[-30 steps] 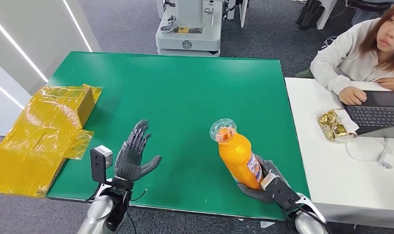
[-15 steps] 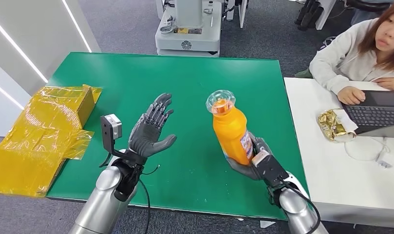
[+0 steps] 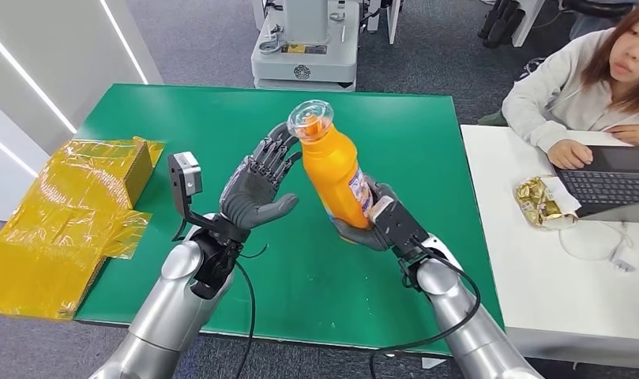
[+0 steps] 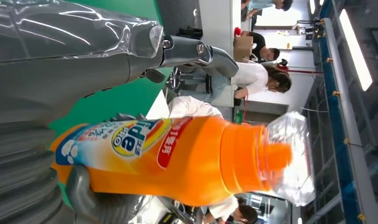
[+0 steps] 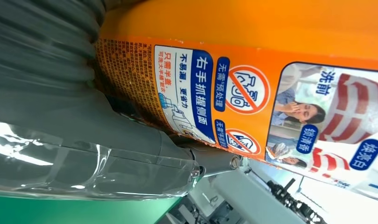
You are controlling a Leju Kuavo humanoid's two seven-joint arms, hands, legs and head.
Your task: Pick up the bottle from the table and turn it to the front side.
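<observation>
R hand (image 3: 369, 223) grips orange plastic bottle w/ clear cap (image 3: 332, 166), lifted above green table (image 3: 221, 118), tilted. L hand (image 3: 257, 189) spread wide beside it, empty.

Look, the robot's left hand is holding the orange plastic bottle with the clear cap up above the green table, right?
Not quite: the right hand holds the orange plastic bottle with the clear cap above the green table. The left hand is open beside it, as the head view shows.

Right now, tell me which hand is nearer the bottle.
Right. The right hand grips the bottle around its lower body; the left hand is open beside it, fingertips near the neck.
</observation>
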